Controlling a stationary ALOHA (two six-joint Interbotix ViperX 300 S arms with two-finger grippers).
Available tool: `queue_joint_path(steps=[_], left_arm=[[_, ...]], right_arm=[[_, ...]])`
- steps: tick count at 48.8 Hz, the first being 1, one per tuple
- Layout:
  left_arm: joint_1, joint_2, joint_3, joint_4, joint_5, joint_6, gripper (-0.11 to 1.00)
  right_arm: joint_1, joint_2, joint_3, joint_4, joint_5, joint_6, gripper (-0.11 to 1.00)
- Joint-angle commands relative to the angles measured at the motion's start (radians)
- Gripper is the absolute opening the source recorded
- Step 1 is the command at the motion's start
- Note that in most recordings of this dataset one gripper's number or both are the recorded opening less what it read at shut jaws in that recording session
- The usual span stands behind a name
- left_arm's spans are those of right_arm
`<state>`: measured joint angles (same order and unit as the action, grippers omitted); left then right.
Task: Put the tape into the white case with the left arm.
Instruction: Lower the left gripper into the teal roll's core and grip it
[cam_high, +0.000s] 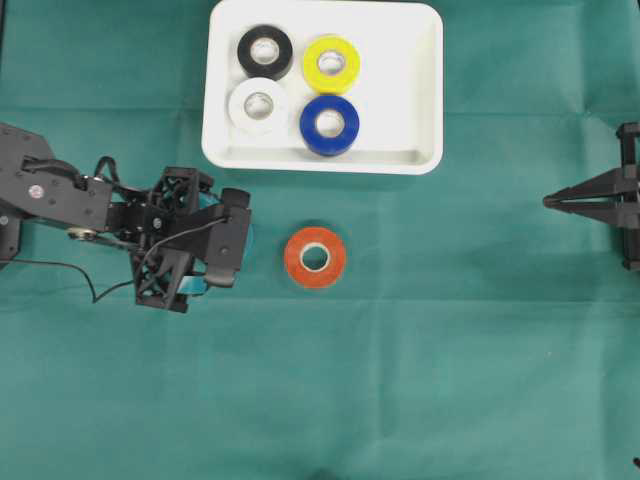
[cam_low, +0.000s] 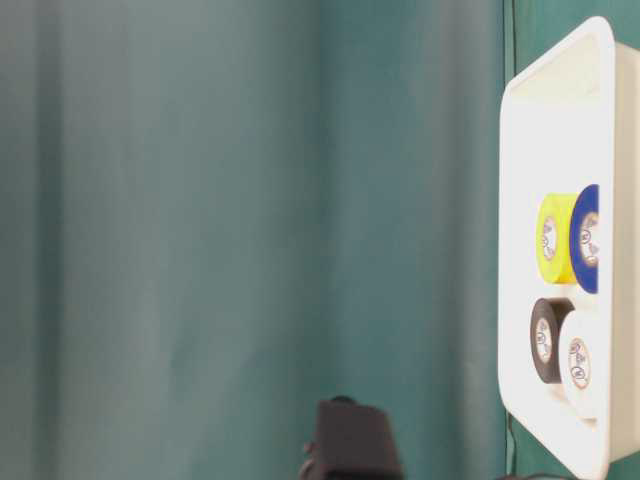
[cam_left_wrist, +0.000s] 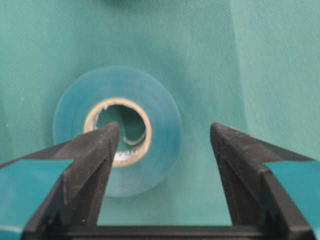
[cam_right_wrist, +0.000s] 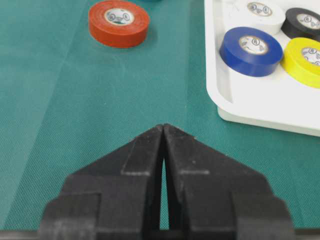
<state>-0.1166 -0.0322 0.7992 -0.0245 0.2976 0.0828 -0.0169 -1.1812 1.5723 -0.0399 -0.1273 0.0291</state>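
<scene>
Left gripper (cam_left_wrist: 165, 142) spread wide over a teal tape roll (cam_left_wrist: 117, 137) on the green cloth (cam_high: 450, 350) — nothing gripped yet. Right gripper (cam_right_wrist: 163, 131) shut, empty. White case (cam_high: 425, 90) farther off — four rolls inside.

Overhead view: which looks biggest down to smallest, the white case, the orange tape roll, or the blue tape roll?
1. white case, by far the largest.
2. orange tape roll and blue tape roll: they look about alike, so I won't rank them.

matt woven cloth (cam_high: 450, 350) – glossy white plastic case (cam_high: 425, 90), smooth tape rolls (cam_high: 315, 257).
</scene>
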Motion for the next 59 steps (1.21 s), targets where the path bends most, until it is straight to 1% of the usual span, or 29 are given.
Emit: queue_joint_path(steps=[1, 13, 19, 24, 30, 32, 39, 59], left_arm=[[-0.003, 0.006, -0.014, 0.002, -0.014, 0.002, 0.70], [-0.003, 0.031, -0.009, 0.002, -0.021, 0.000, 0.70], [-0.003, 0.035, -0.008, 0.002, -0.035, 0.000, 0.66], [-0.003, 0.037, -0.008, 0.002, -0.040, 0.000, 0.61], [-0.003, 0.037, -0.011, 0.002, -0.040, 0.000, 0.53], [-0.003, 0.035, -0.011, 0.002, -0.040, 0.000, 0.48], [-0.003, 0.025, -0.014, 0.002, -0.038, 0.000, 0.22], [-0.008, 0.006, -0.018, 0.002, -0.037, -0.003, 0.22]], right_arm=[[-0.002, 0.009, -0.012, 0.000, -0.011, 0.000, -0.10], [-0.002, 0.009, -0.012, -0.002, -0.011, 0.000, -0.10], [-0.002, 0.009, -0.012, 0.000, -0.011, 0.000, -0.10], [-0.002, 0.009, -0.012, 0.000, -0.011, 0.000, -0.10], [-0.002, 0.009, -0.012, -0.002, -0.011, 0.000, -0.10], [-0.002, 0.009, -0.012, 0.000, -0.011, 0.000, -0.10], [-0.002, 0.009, -0.012, 0.000, -0.011, 0.000, -0.10], [-0.002, 0.009, -0.011, 0.000, -0.011, 0.000, -0.10]])
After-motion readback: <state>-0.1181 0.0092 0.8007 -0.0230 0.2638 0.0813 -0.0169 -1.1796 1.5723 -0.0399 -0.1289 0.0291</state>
